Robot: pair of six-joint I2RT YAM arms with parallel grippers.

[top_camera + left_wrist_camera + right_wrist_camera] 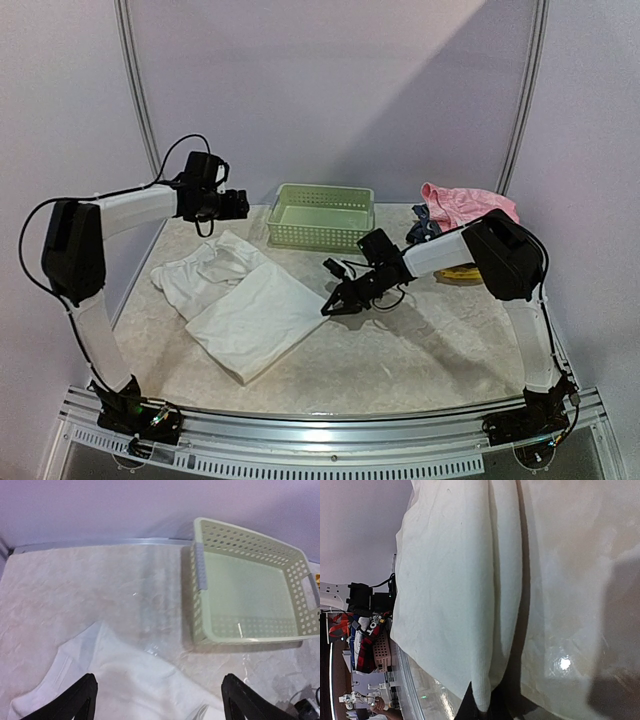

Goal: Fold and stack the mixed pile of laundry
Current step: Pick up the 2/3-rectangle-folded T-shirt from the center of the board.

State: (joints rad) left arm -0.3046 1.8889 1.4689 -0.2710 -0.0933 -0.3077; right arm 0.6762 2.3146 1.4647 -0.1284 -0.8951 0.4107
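- Lying on the left half of the counter (pixel 400 350), the white garment (pixel 245 300) was spread flat, with one layer folded over another.
- The right fingers (pixel 332 303) were low at the right corner of this garment and pressed together on its edge; the right wrist view showed the cloth corner going in between them.
- The left fingers (pixel 240 205) were raised above the back left part of the counter, wide apart and holding nothing. In the left wrist view they (pixel 75 702) framed the upper part of the white garment (pixel 135 680).
- The pale green lattice basket (pixel 322 232) stood at the back middle, just behind the white garment and not touching it.
- The pink garment (pixel 465 203) lay crumpled at the back right, well apart from the white one.
- A dark blue cloth (pixel 420 232) lay just beside the pink garment, partly hidden by the right arm.
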